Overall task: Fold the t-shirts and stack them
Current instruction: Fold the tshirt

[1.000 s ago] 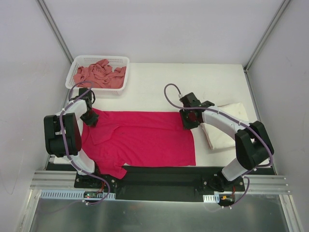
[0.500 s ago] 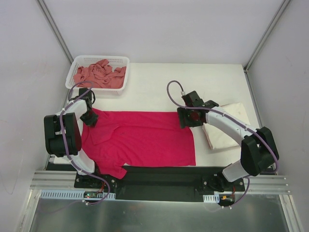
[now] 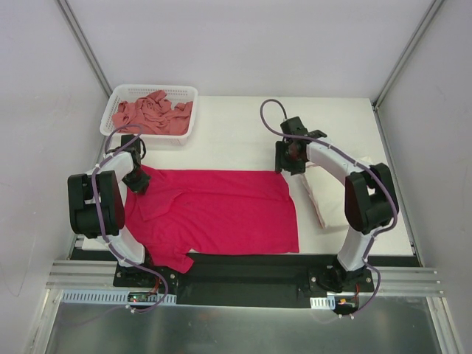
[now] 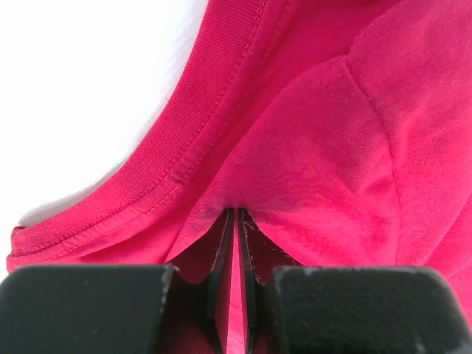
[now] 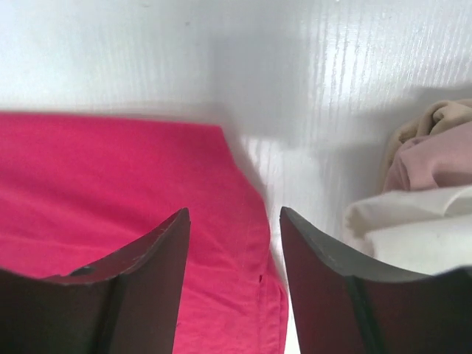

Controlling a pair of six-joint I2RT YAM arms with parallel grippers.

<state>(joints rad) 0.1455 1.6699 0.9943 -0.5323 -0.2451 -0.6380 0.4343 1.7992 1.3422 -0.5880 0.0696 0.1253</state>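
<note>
The magenta-red t-shirt (image 3: 214,210) lies on the white table with its far side folded over. My left gripper (image 3: 137,181) is shut on the shirt's far left shoulder, next to the collar band (image 4: 199,110); the cloth is pinched between its jaws (image 4: 236,221). My right gripper (image 3: 287,161) is open and empty, just above the shirt's far right corner (image 5: 214,147). A folded cream-white t-shirt (image 3: 346,193) lies at the right, partly under my right arm; its edge shows in the right wrist view (image 5: 413,228). A salmon-pink t-shirt (image 3: 151,114) lies crumpled in the basket.
A white mesh basket (image 3: 118,94) stands at the far left corner of the table (image 3: 236,125). Metal frame posts (image 3: 85,44) rise at the back corners. A metal rail (image 3: 243,276) runs along the near edge.
My right gripper has moved away from me, from over the shirt's right part to its far right corner. The left gripper and the shirt have stayed put.
</note>
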